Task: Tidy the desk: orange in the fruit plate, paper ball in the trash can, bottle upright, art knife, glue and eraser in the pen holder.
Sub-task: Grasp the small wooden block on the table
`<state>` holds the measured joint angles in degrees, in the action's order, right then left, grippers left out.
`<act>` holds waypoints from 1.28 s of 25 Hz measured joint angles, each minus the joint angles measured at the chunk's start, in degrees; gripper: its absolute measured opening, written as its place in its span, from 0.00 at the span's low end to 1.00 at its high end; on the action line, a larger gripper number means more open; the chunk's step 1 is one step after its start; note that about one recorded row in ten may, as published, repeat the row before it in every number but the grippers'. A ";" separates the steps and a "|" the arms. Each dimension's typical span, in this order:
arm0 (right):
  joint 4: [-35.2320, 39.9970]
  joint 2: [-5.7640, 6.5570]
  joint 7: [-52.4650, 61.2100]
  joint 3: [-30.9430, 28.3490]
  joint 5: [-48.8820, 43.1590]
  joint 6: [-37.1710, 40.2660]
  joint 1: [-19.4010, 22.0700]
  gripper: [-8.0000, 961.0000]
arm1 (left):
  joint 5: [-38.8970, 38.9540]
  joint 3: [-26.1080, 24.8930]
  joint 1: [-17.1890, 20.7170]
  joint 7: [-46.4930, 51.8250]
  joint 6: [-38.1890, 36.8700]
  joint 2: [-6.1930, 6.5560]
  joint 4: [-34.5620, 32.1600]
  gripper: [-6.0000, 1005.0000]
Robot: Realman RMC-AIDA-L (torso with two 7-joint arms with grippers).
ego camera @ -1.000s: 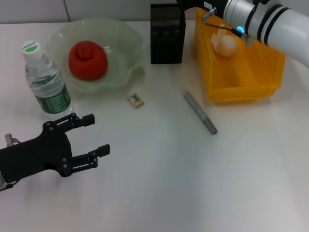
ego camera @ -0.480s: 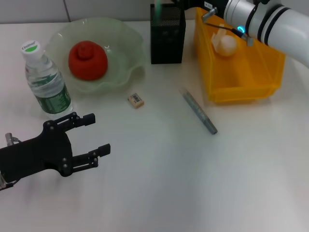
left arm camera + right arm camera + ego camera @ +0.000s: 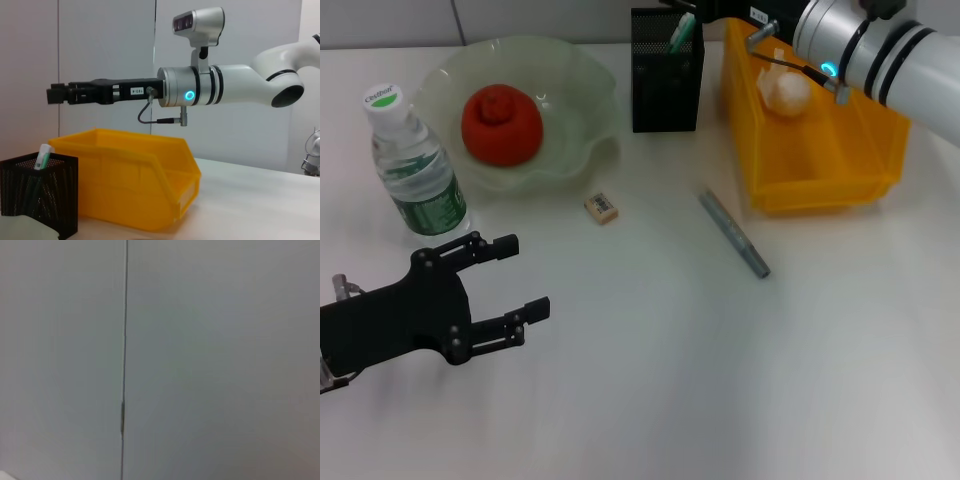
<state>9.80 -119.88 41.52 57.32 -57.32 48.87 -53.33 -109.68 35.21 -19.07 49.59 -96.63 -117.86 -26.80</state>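
The orange (image 3: 501,123) lies in the pale green fruit plate (image 3: 585,110). The bottle (image 3: 415,165) stands upright at the left. A green-and-white glue stick (image 3: 681,33) leans inside the black mesh pen holder (image 3: 665,90). The eraser (image 3: 602,207) and the grey art knife (image 3: 733,233) lie on the desk. The paper ball (image 3: 786,90) rests in the yellow trash can (image 3: 820,160). My right gripper (image 3: 54,94) hovers above the pen holder, open and holding nothing. My left gripper (image 3: 527,275) stays open near the front left, below the bottle.
The right arm (image 3: 880,50) reaches over the yellow bin from the right. White desk surface (image 3: 700,380) stretches across the front and right. The right wrist view shows only a grey wall (image 3: 200,360).
The glue stick now stands in the pen holder, where it did not show before. The right arm has shifted slightly. The left arm has not moved.
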 joint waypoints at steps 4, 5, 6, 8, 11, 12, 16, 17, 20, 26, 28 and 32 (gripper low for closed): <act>0.85 0.00 2.49 -0.02 0.03 0.45 0.67 0.84 | -0.06 0.05 0.01 -0.11 -0.01 0.01 0.07 0.80; 1.57 0.00 4.23 -0.02 0.04 1.66 1.46 0.84 | -0.09 0.27 0.20 -0.26 -0.03 0.01 0.09 0.80; 1.57 0.00 4.23 -0.02 0.04 1.66 1.46 0.84 | -0.09 0.27 0.20 -0.26 -0.03 0.01 0.09 0.80; 2.60 0.06 6.29 -0.01 0.05 4.28 2.79 0.84 | -0.14 0.34 0.25 -0.29 -0.04 0.01 0.09 0.80; 4.64 0.24 9.64 0.39 0.06 8.61 5.06 0.84 | -0.28 0.44 0.27 -0.50 -0.05 0.01 0.09 0.80; 5.14 0.33 10.57 0.52 -0.03 10.01 5.76 0.84 | -0.31 0.49 0.25 -0.53 -0.05 0.01 0.09 0.80; 8.32 0.63 14.25 0.78 -0.59 20.21 10.54 0.84 | -0.40 0.62 0.21 -0.55 -0.06 0.05 0.08 0.80; 8.32 0.63 14.25 0.78 -0.59 20.21 10.54 0.84 | -0.40 0.62 0.21 -0.55 -0.06 0.05 0.08 0.80; 14.00 1.01 21.82 1.48 -4.27 28.22 15.13 0.84 | -0.53 0.92 0.15 -0.55 -0.05 0.07 0.08 0.80; 23.81 3.31 35.36 1.25 -18.96 37.31 18.52 0.84 | -0.58 1.71 0.07 -0.53 -0.05 0.09 0.08 0.80; 24.33 3.79 36.82 1.22 -21.18 38.09 18.50 0.84 | -0.60 1.95 0.07 -0.52 -0.05 0.09 0.08 0.80; 24.92 4.95 39.89 1.10 -27.11 39.64 17.87 0.84 | -0.62 2.17 0.13 -0.32 -0.05 0.09 0.08 0.80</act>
<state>34.72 -114.93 81.42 58.42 -84.42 88.51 -35.45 -110.30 37.38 -18.93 49.27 -96.68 -117.77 -26.72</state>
